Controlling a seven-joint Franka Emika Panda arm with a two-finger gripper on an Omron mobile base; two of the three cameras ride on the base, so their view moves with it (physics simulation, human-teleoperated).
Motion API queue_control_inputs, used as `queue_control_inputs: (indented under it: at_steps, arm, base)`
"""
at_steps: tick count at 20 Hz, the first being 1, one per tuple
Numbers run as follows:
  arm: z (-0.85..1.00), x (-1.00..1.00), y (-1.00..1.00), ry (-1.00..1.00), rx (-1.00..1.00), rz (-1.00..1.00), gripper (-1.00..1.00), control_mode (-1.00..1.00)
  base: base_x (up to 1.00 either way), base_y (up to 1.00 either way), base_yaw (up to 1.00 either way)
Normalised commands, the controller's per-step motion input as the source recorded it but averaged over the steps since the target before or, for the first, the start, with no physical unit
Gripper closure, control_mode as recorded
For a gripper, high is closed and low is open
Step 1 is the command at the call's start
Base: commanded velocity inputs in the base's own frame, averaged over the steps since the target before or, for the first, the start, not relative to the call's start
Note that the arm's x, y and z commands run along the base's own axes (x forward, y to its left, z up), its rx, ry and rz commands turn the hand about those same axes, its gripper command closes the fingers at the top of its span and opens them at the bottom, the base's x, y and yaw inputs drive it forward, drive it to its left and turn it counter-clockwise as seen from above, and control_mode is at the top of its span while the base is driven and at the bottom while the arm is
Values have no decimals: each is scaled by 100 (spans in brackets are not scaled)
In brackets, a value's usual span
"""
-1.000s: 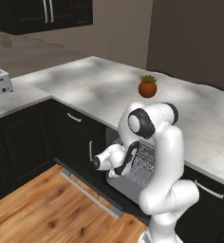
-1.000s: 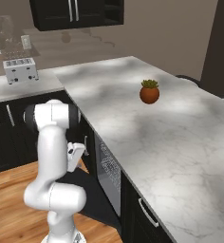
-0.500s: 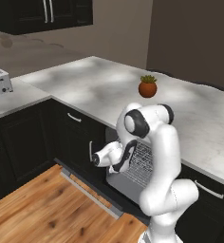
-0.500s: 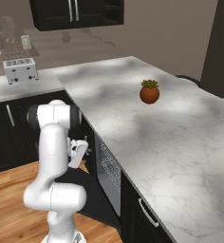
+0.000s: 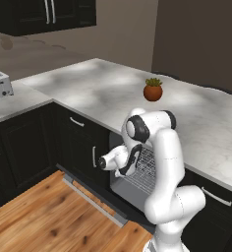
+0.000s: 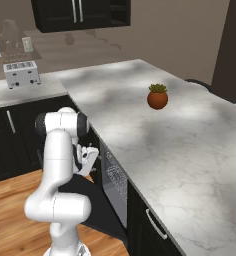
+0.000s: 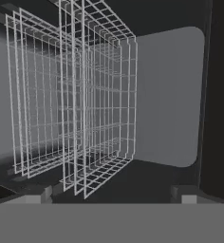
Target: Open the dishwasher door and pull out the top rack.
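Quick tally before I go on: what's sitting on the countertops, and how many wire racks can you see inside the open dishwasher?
Potted plant on the counter: 1
Toaster on the counter: 1
Wire racks in the dishwasher, seen in the hand view: 2, one in front and one behind it
Total: 4

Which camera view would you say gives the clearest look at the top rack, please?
The hand view: the top rack shows up close, its wire grid plain against the grey interior. The left base view shows part of it behind the arm; the right base view a narrow sliver.
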Motion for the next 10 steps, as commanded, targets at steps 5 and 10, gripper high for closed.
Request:
queue_control_inputs:
  at_steps: [5,10]
  arm:
    - [-47,16,-1,0,-5,0,-100,-100]
    - [-33,20,0,0,-3,0,-100,-100]
  base:
    - [0,0,0]
    - [0,0,0]
